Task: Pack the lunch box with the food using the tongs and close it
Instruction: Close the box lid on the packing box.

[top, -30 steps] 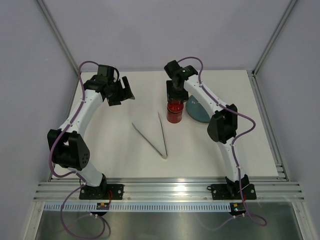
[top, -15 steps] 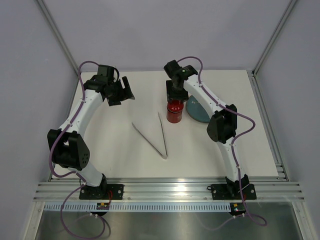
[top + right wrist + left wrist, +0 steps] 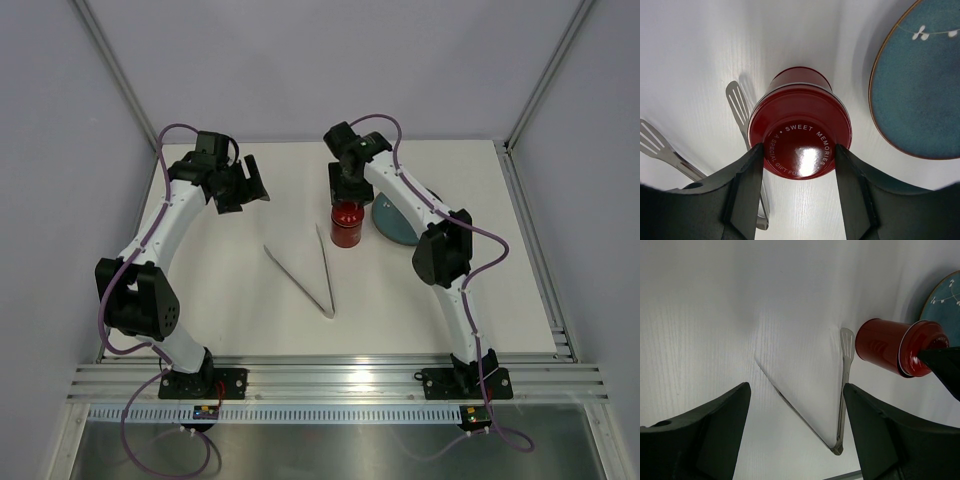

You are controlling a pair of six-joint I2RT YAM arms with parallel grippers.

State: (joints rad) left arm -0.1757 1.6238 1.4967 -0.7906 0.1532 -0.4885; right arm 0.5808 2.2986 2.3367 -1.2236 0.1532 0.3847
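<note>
The red lunch box (image 3: 346, 230) stands upright on the white table with its round red lid (image 3: 800, 150) on top. My right gripper (image 3: 798, 147) reaches down from above, and its two fingers press the lid's sides. The silver tongs (image 3: 305, 272) lie flat in a V in front and to the left of the can, their tips towards it. My left gripper (image 3: 250, 185) hovers open and empty over the back left of the table, apart from the tongs (image 3: 842, 390). No food shows in any view.
A blue-grey plate (image 3: 398, 222) lies just right of the can, partly under my right arm; the part of it that shows is bare (image 3: 920, 85). Side walls enclose the table, and a metal rail runs along its near edge.
My right gripper and the can under it have shifted slightly to the left. The left arm and the tongs have not moved.
</note>
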